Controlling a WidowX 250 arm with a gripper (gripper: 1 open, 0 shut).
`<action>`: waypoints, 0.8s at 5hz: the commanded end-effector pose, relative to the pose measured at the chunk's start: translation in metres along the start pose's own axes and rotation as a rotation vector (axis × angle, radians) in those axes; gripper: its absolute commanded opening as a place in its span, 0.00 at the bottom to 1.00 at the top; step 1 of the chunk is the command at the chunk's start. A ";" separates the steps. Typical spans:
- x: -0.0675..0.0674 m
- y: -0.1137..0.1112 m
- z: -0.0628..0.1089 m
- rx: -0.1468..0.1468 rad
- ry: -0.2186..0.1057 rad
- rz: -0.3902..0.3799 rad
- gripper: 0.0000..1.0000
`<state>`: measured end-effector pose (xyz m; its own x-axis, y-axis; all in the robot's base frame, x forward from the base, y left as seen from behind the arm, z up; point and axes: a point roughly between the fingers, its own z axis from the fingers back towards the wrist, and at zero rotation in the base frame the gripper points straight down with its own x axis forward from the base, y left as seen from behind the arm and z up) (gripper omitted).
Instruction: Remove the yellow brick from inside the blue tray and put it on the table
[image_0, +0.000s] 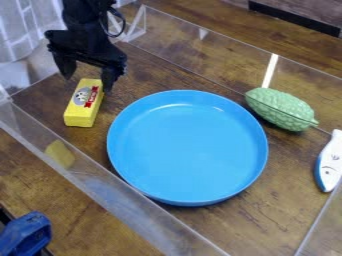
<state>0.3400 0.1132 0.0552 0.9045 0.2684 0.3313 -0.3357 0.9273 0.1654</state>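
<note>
The tabletop (54, 200) is dark brown wood grain, edged by clear, glossy acrylic walls (134, 215). Near its middle sits the blue tray (187, 146), a large round dish of smooth bright plastic with a low raised rim; nothing lies inside it. To the right of the tray, just beyond its rim, rests a green ribbed oval object (281, 108). Farther right of the tray, at the edge of view, lies a white, pointed object with blue marks (329, 160). The black pincer (88, 72) hangs to the upper left of the tray, its jaws spread wide and gripping nothing. Just below it, left of the tray and outside its rim, the yellow brick (86, 102) lies flat on the wood: a small rectangular block with a red-and-white label on top.
</note>
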 end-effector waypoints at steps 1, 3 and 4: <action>0.028 0.003 0.008 0.016 -0.040 0.084 1.00; 0.050 -0.001 -0.001 0.008 -0.011 0.159 1.00; 0.058 -0.003 -0.004 -0.009 -0.001 0.140 1.00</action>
<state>0.3855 0.1215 0.0457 0.8712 0.4007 0.2837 -0.4472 0.8861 0.1221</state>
